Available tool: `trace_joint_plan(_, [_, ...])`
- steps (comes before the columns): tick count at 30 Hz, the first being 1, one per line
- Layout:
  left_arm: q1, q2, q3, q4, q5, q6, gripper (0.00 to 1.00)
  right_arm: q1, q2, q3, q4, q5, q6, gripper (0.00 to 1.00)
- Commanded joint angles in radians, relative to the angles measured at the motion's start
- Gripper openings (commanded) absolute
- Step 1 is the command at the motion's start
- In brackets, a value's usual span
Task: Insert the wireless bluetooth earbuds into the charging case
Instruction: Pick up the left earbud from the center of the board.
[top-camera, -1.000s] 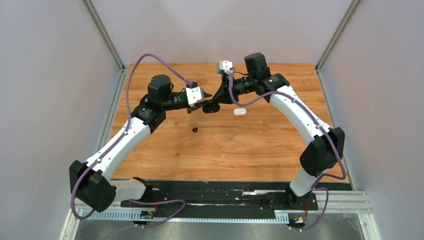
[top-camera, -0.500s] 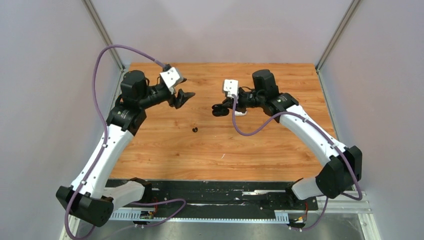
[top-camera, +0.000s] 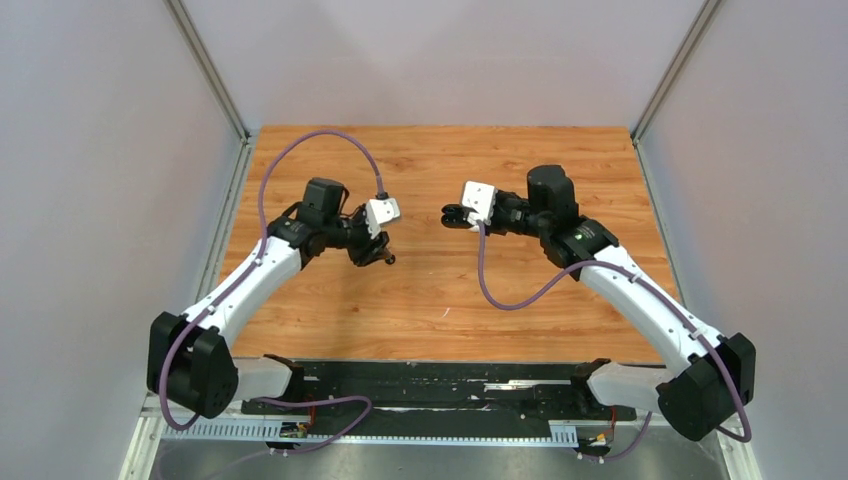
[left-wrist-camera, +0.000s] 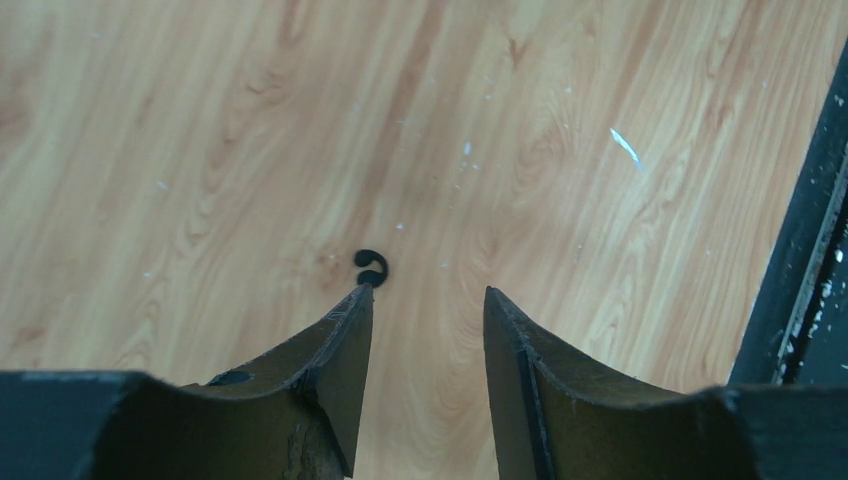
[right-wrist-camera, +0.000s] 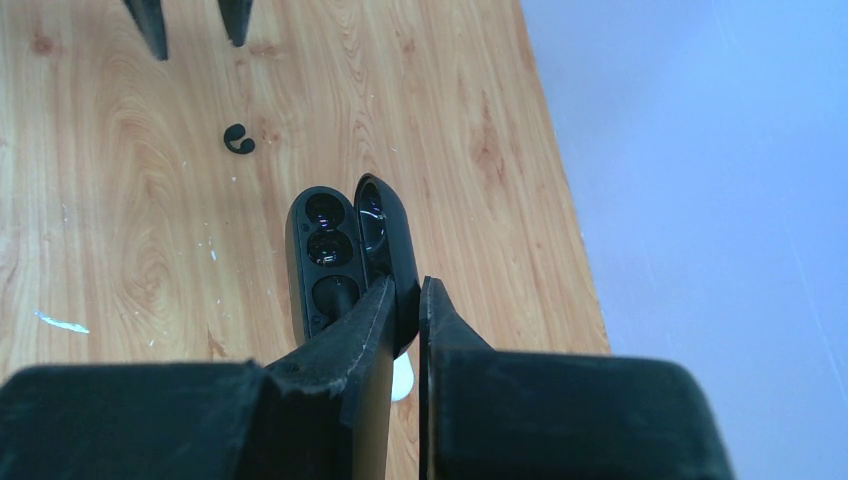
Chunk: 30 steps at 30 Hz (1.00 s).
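Walled wood tabletop (top-camera: 450, 290); left pincer (left-wrist-camera: 425, 290) apart beside black earbud (left-wrist-camera: 371, 267); right pincer (right-wrist-camera: 407, 285) clamped on open case (right-wrist-camera: 325, 255).

Only a sliver of a white rounded plastic object (right-wrist-camera: 402, 378) shows under your right pincer (right-wrist-camera: 407, 292), which hides one end of the black plastic charging case (right-wrist-camera: 325, 250).

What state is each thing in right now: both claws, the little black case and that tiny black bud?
Black charging case: lid open, gripped by its lid.
Right claw: shut on that lid.
Left claw: open, empty.
Black earbud: loose on the table, outside the case.
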Motion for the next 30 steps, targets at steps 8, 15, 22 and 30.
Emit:
trace_joint_plan(8, [-0.058, 0.091, -0.054, 0.049, 0.034, 0.135, 0.39, 0.008, -0.082, -0.076, 0.147, 0.061, 0.035, 0.00])
trace_joint_plan(15, [-0.062, 0.139, -0.098, -0.005, 0.072, 0.396, 0.62, 0.008, -0.063, -0.045, 0.146, 0.087, 0.073, 0.00])
trace_joint_plan(22, [-0.067, 0.185, -0.153, 0.081, -0.009, 0.441, 0.65, 0.008, -0.059, -0.021, 0.146, 0.095, 0.107, 0.00])
trace_joint_plan(30, [-0.071, 0.238, -0.155, 0.184, -0.142, 0.414, 0.64, 0.008, -0.053, -0.010, 0.146, 0.087, 0.160, 0.00])
